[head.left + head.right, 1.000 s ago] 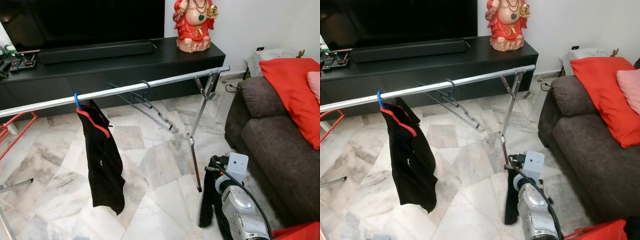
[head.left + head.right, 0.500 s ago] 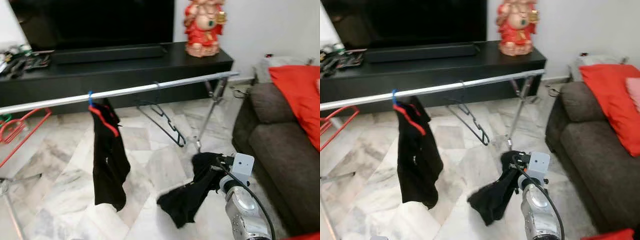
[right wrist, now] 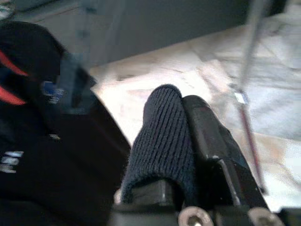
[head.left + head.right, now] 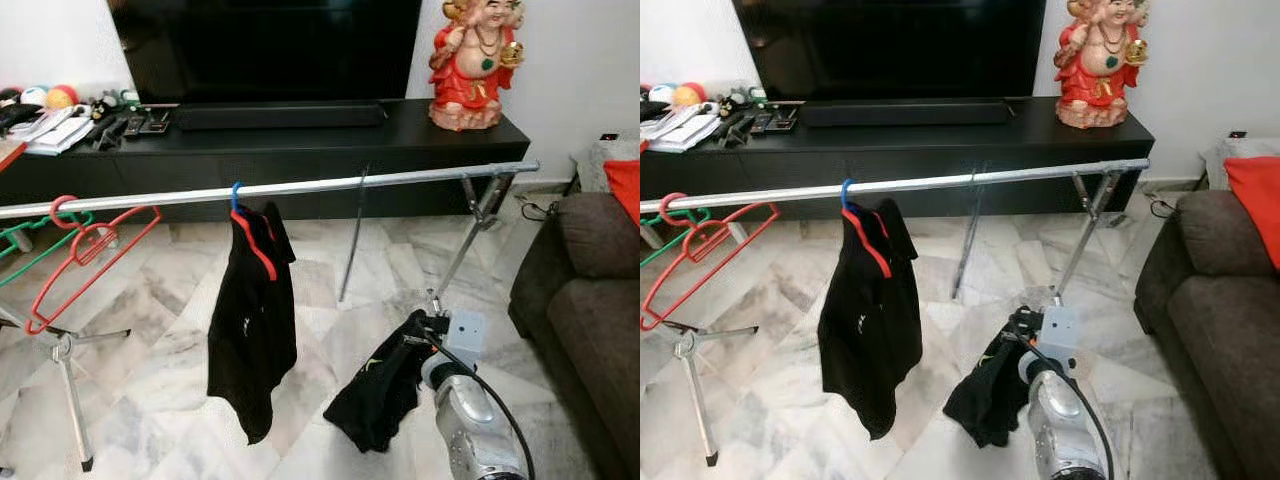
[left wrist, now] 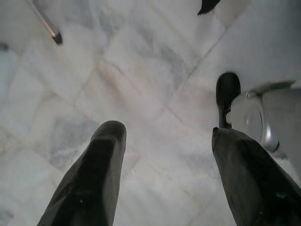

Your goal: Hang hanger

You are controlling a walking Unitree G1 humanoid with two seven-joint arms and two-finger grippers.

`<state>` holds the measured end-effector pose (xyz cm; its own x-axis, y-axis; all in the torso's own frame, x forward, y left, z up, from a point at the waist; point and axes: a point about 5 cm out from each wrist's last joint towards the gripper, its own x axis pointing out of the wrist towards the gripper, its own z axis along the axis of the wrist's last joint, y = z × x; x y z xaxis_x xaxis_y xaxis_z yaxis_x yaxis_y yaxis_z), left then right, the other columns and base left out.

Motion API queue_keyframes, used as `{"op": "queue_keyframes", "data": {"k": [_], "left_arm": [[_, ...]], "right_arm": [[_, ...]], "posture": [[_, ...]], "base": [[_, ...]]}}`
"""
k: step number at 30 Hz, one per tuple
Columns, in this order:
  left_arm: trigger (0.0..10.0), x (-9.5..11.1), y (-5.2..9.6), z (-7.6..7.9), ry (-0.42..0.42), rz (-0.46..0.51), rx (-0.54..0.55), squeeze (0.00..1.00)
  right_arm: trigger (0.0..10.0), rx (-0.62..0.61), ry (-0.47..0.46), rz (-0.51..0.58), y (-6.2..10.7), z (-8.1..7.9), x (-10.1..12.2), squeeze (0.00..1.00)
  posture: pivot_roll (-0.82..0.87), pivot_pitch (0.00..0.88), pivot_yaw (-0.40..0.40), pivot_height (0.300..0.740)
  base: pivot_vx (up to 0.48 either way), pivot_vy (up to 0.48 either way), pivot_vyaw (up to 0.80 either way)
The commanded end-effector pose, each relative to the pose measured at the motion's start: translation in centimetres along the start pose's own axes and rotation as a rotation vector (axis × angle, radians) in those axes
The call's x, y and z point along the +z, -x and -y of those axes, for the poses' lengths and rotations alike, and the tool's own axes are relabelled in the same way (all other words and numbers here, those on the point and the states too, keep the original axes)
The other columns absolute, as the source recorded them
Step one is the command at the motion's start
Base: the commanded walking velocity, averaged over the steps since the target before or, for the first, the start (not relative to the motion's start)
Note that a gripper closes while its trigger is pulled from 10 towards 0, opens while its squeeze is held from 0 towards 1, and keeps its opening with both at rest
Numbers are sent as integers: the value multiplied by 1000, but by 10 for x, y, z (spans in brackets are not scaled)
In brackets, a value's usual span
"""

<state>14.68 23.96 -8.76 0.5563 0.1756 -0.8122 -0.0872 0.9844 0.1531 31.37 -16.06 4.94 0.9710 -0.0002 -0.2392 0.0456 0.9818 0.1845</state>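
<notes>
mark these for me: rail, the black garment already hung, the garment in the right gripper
rail [image 4: 400, 180], left eye view, bare stretch of the silver bar.
hung black garment [image 4: 252, 320], left eye view, middle of the cloth below the hanger.
held garment [image 4: 380, 395], left eye view, dark bundle drooping from the right gripper [image 4: 418, 335].

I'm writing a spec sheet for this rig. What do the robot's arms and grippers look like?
The right arm is a rounded silver shell with a pale grey box at the wrist and a black cable looping along it. The right gripper has long black fingers, one covered in dark ribbed knit. The left gripper has two thick, smooth, matte black fingers with rounded tips.
</notes>
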Motion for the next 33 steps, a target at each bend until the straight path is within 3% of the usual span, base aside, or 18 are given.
{"op": "queue_keyframes", "data": {"k": [1,23,33], "left_arm": [[10000,-6,1,-1,20,-17,9,0],[10000,6,-2,1,33,17,13,0],[10000,19,-3,-4,57,80,8,0]], "right_arm": [[10000,-30,-16,22,-1,7,5,0],[10000,-30,17,21,-4,6,5,0],[10000,-55,33,10,-5,9,2,0]], "posture": [[-28,29,36,740],[-25,61,32,740],[-12,98,29,740]], "base": [[0,0,0],[0,474,0],[0,57,0]]}}
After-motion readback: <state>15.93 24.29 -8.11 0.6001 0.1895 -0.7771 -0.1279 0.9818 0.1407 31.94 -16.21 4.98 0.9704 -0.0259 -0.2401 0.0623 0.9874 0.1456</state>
